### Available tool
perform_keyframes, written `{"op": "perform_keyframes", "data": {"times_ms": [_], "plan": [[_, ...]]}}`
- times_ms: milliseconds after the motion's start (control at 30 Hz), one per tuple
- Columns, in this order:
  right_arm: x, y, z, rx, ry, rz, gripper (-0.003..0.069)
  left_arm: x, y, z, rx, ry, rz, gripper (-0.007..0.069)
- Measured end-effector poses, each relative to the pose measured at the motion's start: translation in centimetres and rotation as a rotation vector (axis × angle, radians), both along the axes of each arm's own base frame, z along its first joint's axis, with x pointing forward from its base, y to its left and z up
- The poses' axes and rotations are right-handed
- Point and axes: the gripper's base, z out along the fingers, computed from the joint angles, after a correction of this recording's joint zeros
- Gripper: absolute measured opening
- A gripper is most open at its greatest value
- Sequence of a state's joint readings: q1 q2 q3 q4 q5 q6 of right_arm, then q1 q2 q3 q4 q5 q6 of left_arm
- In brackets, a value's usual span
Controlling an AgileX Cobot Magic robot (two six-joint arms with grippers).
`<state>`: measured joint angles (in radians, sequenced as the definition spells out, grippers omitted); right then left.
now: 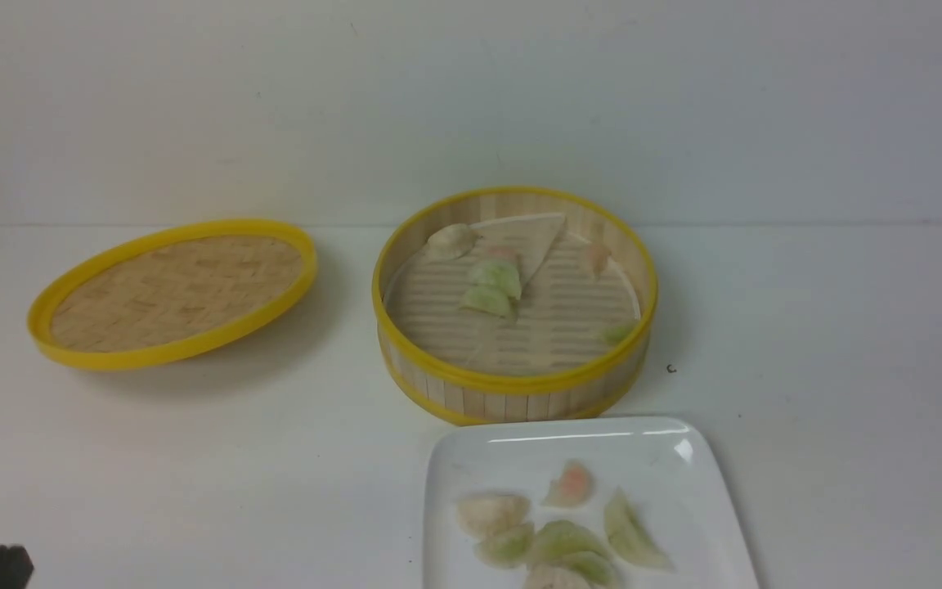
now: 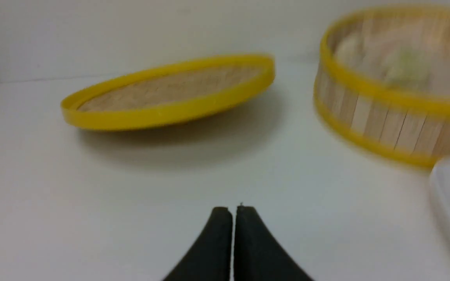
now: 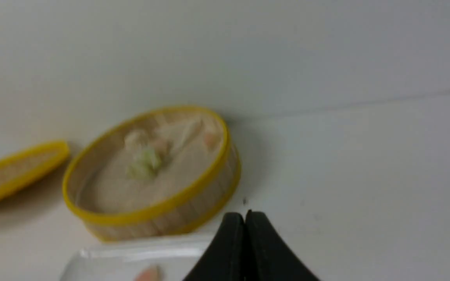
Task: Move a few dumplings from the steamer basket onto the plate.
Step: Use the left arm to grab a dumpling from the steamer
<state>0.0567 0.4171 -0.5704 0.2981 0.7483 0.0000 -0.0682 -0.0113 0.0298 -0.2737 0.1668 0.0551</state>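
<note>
I find the round bamboo-slat steamer basket (image 1: 512, 388) with yellow rims standing upright and uncovered at the middle of the white table (image 1: 193, 474). Small translucent crescent-shaped dumplings (image 1: 494, 278) lie on its slatted floor. Two pale green ones touch near the centre, with a pink-tinged one just behind them. A whitish one lies by the far left wall, a pinkish one toward the far right wall and a green one against the near right wall. A folded pale paper liner (image 1: 532, 233) rests at the back of the floor. The glossy white squarish plate (image 1: 684, 458) with rounded corners sits just in front of the basket, slightly to the right; I cannot tell whether the two touch. It carries a cluster of green, whitish and pink-tinged dumplings, several of them touching. The front view's lower edge cuts this cluster, so I give no count. The flat yellow-rimmed woven lid (image 1: 172, 290) lies left of the basket, apart from it and slightly tilted. The left gripper (image 2: 233, 210) hangs over bare table on the near side of the lid, its black fingers pressed together with nothing between them. The right gripper (image 3: 244, 214) is likewise closed tip to tip and empty, high above the table.
</note>
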Motion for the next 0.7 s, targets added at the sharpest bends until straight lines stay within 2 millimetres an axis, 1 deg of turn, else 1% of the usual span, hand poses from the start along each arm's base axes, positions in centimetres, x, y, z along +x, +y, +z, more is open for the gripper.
{"op": "perform_keyframes", "data": {"times_ms": [100, 133, 200, 233, 300, 367, 433, 500, 533, 567, 600, 633, 667, 700], "plan": [[1.7, 0.3, 0.4, -0.086, 0.169, 0.071, -0.0014, 0.1, 0.5, 1.6, -0.284, -0.145, 0.052, -0.0006], [1.7, 0.3, 0.6, -0.086, 0.164, 0.071, -0.0014, 0.0, 0.5, 1.7, -0.303, -0.155, 0.056, -0.0006], [3.2, 0.5, 0.8, -0.138, 0.255, 0.119, -0.0014, -0.2, 1.6, 3.0, -0.506, -0.314, 0.135, -0.0006], [3.2, 0.5, 0.7, -0.140, 0.262, 0.121, -0.0014, -0.2, 1.6, 3.0, -0.515, -0.312, 0.136, -0.0006], [3.9, 0.6, 0.7, -0.151, 0.300, 0.136, -0.0014, -0.7, 2.8, 4.0, -0.602, -0.466, 0.221, -0.0006], [4.3, 0.7, 0.6, -0.150, 0.325, 0.143, -0.0014, -1.1, 3.4, 4.6, -0.639, -0.556, 0.270, -0.0006], [4.4, 0.7, 0.4, -0.146, 0.349, 0.151, -0.0014, -1.4, 3.7, 5.4, -0.655, -0.616, 0.283, -0.0006], [4.4, 0.8, 0.3, -0.140, 0.363, 0.157, -0.0014, -1.6, 3.2, 6.8, -0.616, -0.614, 0.228, -0.0006], [4.4, 0.8, 0.3, -0.135, 0.365, 0.159, -0.0014, -1.8, 2.7, 8.2, -0.577, -0.606, 0.178, -0.0006], [4.4, 0.9, 0.3, -0.130, 0.364, 0.161, -0.0014, -1.9, 2.0, 9.5, -0.496, -0.555, 0.118, -0.0006], [4.4, 0.9, 0.3, -0.129, 0.365, 0.161, -0.0014, -1.8, 1.9, 9.7, -0.495, -0.545, 0.110, -0.0006], [4.4, 1.0, 0.4, -0.121, 0.365, 0.164, -0.0014, -1.6, 1.2, 11.4, -0.398, -0.471, 0.062, -0.0006], [4.4, 1.0, 0.4, -0.120, 0.364, 0.165, -0.0014, -1.4, 1.0, 11.8, -0.376, -0.442, 0.050, -0.0006], [4.4, 1.0, 0.4, -0.111, 0.364, 0.167, -0.0014, -0.3, 0.3, 13.8, -0.294, -0.312, 0.009, -0.0006]]}}
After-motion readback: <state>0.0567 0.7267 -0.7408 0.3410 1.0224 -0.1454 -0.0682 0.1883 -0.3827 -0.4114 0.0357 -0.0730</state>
